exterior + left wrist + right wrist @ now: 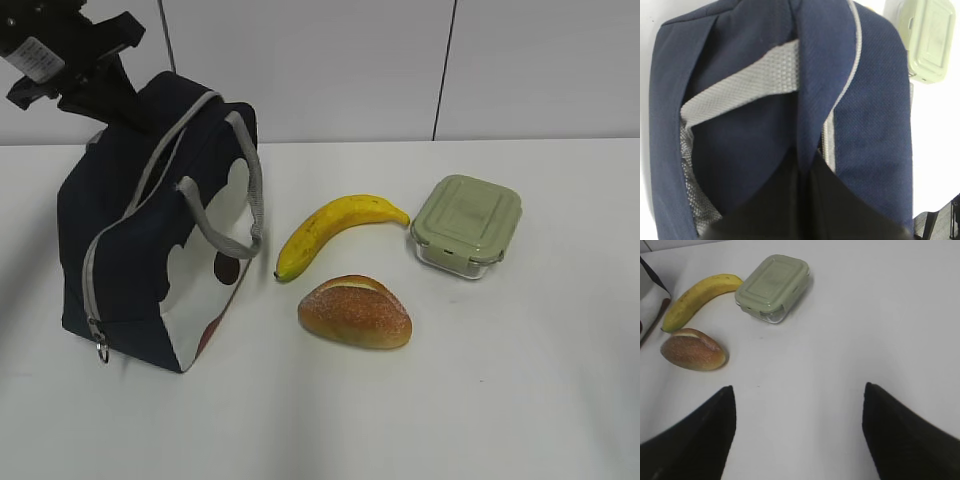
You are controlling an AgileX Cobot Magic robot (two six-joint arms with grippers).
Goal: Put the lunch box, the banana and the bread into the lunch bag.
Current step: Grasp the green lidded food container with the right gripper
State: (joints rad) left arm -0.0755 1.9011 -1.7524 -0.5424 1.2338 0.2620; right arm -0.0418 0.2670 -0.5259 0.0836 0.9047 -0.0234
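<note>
We see a white, smooth table (520, 400) with a pale panelled wall (340, 60) behind it; on its left stands the bag (130, 270), the largest thing here, a soft upright block of dark navy woven fabric with a grey zipper (92, 262) running up its near edge, a small metal pull ring at the bottom, grey webbing handles (255, 190) drooping over the top, and a white scalloped side panel with dark and red dots; just right of it lies the banana (335, 232), a curved, smooth yellow fruit with a few brown marks and dark tips, its stem end almost touching the box (467, 225), a squarish clear glass container with rounded corners and a matte sage-green lid; the bread (355, 312), an oval golden-brown roll with a floury crust and a pale split on top, rests just in front of the banana, apart from it; the left gripper (100, 95), black, sits at the bag's top rear corner, closed tight, and our close view shows it pinching a fold of navy fabric beside the zipper; the right gripper (797, 435) hovers over bare table with its two dark fingers (695, 440) spread wide, holding nothing; open white surface stretches to the front and right of the food.
</note>
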